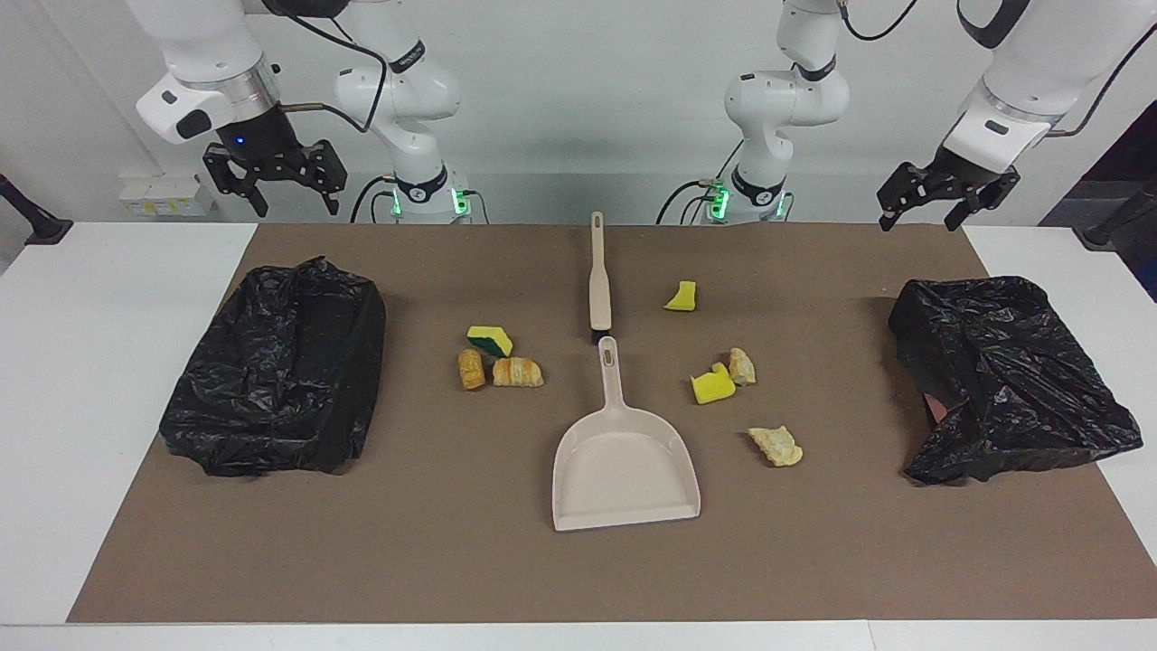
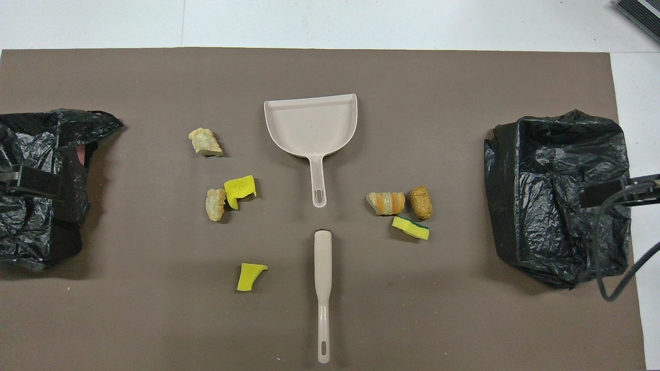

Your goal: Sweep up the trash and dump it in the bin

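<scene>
The trash lies in two groups on the brown mat. Toward the right arm's end are a green-sided sponge, a croissant piece and a bread roll. Toward the left arm's end are two yellow sponge chunks and two bread scraps. A beige dustpan and a brush lie in the middle, the dustpan's handle toward the brush's bristle end. A black-bagged bin stands at each end. Right gripper and left gripper hang open and empty, raised over the bins at their own ends.
The brown mat covers most of the white table. The bin at the right arm's end stands upright, while the bin at the left arm's end sags and has a crumpled bag. Cables trail from both arms.
</scene>
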Controlling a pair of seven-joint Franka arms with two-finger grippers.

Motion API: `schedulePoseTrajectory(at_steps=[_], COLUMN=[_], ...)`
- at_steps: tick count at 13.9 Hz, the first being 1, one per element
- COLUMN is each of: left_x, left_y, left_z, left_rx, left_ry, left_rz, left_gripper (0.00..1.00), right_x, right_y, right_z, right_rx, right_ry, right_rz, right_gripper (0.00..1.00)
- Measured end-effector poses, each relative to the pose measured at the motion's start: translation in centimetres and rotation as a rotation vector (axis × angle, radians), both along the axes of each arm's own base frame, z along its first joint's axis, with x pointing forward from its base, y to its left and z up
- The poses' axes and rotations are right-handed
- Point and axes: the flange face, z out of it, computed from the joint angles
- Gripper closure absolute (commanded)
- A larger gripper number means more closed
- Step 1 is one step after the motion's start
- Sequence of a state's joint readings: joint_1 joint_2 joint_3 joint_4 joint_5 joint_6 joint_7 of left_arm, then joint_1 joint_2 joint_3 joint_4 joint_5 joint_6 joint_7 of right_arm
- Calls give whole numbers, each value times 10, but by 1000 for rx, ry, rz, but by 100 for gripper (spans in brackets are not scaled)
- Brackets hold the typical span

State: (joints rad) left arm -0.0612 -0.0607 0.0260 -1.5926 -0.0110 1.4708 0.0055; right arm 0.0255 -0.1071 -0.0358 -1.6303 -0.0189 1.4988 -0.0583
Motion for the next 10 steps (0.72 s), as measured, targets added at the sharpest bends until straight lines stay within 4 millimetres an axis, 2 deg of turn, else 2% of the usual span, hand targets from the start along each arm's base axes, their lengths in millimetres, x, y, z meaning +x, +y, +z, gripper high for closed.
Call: schedulePoseTrajectory(at_steps=[5,10], left_x=[1,1], left_y=[0,6], left_z=[0,0], left_rx=[0,-1], left_ry=[-7,-6], left_rz=[1,11], left_gripper=[0,0], right_x=[-2,-3], right_y=[1,-2], right_z=[11,13], right_rx=[-1,-2], right_ry=[-20,-24], right_rz=[11,7], right_gripper=[0,0])
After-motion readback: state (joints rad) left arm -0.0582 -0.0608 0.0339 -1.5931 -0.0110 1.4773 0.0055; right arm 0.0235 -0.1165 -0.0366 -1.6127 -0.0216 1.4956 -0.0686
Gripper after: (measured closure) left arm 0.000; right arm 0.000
